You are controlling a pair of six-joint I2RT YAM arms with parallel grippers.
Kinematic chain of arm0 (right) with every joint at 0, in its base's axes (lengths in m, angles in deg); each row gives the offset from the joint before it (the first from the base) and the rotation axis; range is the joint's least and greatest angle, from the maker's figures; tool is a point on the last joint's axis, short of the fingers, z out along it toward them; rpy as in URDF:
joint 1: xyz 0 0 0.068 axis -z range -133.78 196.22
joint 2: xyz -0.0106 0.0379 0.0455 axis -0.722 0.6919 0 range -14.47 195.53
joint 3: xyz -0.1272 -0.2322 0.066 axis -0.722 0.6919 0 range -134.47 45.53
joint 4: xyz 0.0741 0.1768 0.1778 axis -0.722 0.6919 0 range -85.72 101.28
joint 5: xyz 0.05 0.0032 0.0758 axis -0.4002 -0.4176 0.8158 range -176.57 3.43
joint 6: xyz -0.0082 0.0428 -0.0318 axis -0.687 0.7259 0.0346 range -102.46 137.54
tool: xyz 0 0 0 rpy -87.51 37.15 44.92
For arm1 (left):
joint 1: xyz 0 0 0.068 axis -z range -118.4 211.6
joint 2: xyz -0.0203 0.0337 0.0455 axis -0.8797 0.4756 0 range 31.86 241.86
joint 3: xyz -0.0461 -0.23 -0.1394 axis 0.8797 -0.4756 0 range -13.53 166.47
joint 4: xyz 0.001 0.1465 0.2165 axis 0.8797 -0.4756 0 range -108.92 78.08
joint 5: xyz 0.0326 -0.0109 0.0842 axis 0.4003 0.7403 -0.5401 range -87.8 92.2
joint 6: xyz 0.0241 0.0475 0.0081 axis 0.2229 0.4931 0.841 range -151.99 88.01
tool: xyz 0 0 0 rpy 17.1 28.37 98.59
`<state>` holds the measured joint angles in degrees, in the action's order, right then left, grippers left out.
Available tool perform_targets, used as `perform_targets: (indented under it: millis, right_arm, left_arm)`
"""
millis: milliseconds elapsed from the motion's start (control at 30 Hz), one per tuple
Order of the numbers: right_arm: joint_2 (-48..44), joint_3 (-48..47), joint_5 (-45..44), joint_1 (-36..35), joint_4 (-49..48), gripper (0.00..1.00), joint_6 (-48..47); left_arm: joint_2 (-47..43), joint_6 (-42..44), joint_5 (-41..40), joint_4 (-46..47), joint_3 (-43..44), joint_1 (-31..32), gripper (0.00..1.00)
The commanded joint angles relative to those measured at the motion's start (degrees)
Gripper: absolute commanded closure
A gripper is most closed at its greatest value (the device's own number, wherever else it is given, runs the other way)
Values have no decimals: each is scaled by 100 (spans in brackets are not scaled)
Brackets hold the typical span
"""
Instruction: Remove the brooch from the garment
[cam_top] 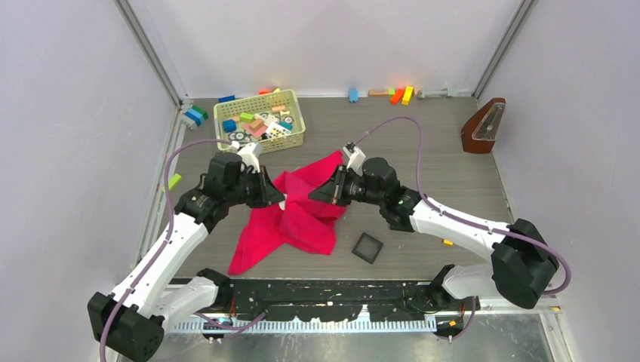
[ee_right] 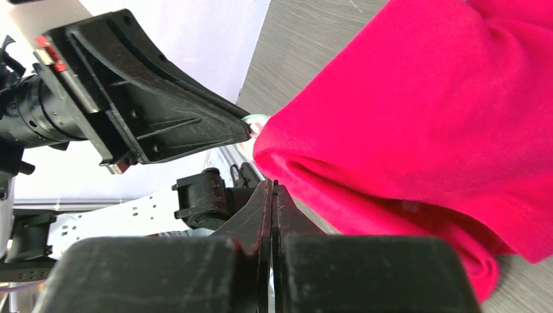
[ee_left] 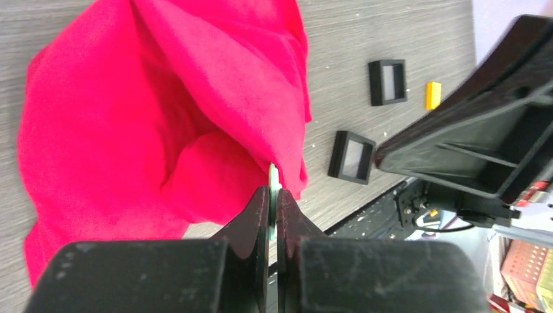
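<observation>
Between left gripper tips, pinching brooch near garment's middle in top view. With right gripper pressed together, empty, just clear of garment.

Top camera looks down over the table from its near edge; wrist cameras face each other, tight on the shared garment.

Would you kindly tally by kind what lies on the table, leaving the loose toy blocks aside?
Garment: 1
Brooch: 1
Black square trays: 2
Basket: 1
Metronome: 1
Total: 6
</observation>
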<state>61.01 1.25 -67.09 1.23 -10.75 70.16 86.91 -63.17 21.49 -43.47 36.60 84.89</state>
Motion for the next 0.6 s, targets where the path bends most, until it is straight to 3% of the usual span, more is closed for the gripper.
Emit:
perform_targets:
  millis: [0, 133, 167, 200, 233, 267, 333, 400, 567]
  right_arm:
    - [-397, -348, -405, 39, 467, 99, -563]
    - [-668, -464, -896, 93, 875, 99, -817]
    - [-698, -518, -895, 95, 1001, 93, -886]
    - [-712, -541, -784, 96, 1118, 71, -1026]
    - [-693, -579, -694, 96, 1161, 60, -1079]
    - [-601, -581, -385, 96, 1173, 42, -1160]
    - [-358, -549, -74, 27, 1181, 27, -1284]
    - [-105, -533, -76, -194, 1300, 22, -1626]
    - [358, -558, -556, -967, 1346, 22, -2405]
  left_arm:
    - [-18, 448, -392, -570, 291, 35, 100]
    - [376, 926, -230, -1532, 677, 44, 100]
    - [392, 951, -260, -1665, 724, 44, 100]
    - [364, 963, -293, -1705, 734, 44, 100]
    - [319, 952, -324, -1645, 724, 44, 100]
    - [273, 941, -351, -1610, 730, 44, 100]
    - [267, 958, -364, -1662, 805, 44, 100]
    - [381, 1017, -366, -1775, 936, 44, 100]
    - [589, 1006, -127, -1659, 1003, 44, 100]
